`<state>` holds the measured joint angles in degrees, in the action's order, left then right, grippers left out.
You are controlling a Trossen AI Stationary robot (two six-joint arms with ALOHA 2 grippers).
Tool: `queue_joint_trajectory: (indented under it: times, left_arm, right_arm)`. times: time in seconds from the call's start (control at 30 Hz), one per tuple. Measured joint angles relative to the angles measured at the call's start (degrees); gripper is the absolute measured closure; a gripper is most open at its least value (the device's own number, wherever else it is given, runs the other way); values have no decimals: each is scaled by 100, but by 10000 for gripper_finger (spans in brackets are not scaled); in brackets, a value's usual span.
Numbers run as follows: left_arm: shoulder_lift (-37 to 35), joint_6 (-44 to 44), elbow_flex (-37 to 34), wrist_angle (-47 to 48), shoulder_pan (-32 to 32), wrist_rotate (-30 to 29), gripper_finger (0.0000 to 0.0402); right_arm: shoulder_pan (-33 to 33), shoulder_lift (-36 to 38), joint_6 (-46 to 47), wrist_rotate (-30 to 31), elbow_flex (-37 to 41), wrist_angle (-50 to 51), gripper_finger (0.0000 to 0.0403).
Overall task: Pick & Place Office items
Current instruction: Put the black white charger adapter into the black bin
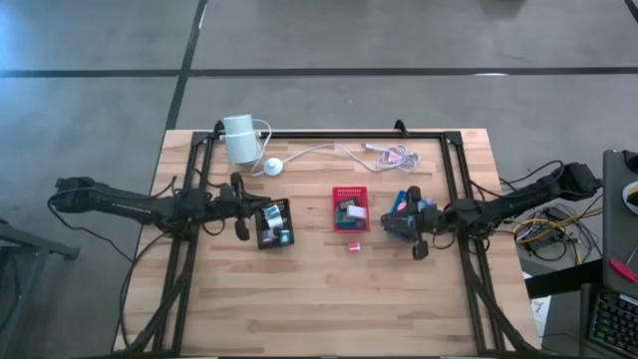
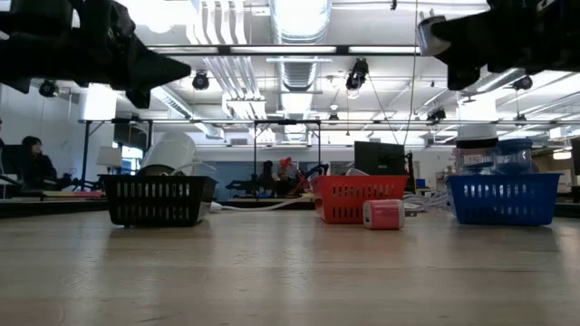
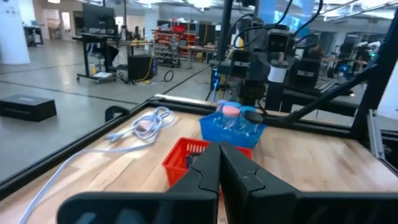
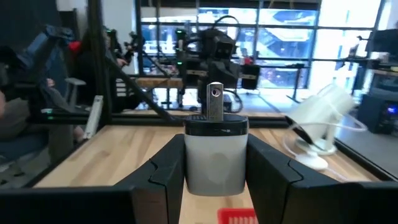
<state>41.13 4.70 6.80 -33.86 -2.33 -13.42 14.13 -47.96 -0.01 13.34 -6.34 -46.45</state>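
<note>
My right gripper (image 4: 216, 165) hangs above the blue tray (image 2: 504, 199), shut on a white block (image 4: 216, 158) that has a dark band and a silver tab at one end. It shows at the table's right side as my right gripper (image 1: 401, 217). My left gripper (image 3: 219, 158) is shut and holds nothing. It hovers level beside the black tray (image 1: 274, 223). A small pink block (image 1: 353, 246) lies flat on the wood, just near of the red tray (image 1: 350, 207). Several small pieces sit in all three trays. My right gripper pinches the white block's two flat sides (image 4: 191, 163) between its two fingers. The fingers lie level and point toward the table's left. The block's dark-banded end with the silver tab (image 4: 214, 102) sticks out past the fingertips. The block is lifted clear of the table.
A white cylinder device (image 1: 239, 138) lies at the far left, its white cable (image 1: 339, 152) running along the far edge. A black frame (image 1: 454, 179) borders the work area. Bare wood stretches across the table's near half (image 1: 329, 299).
</note>
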Motion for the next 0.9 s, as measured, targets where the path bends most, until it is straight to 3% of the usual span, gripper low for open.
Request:
queue_joint_trajectory:
  times: [0.43, 0.67, 0.9]
  left_arm:
    - [1182, -1177, 1265, 53, -766, 164, 374]
    - [2063, -1813, 2271, 528, -861, -247, 291]
    - [2867, -2960, 3149, 706, -925, -554, 199]
  right_arm:
    - [-484, -529, 337, -731, -584, 103, 276]
    - [-864, -958, 740, -1604, -1103, 131, 276]
    - [-1052, -1620, 1111, -1710, -1762, 427, 276]
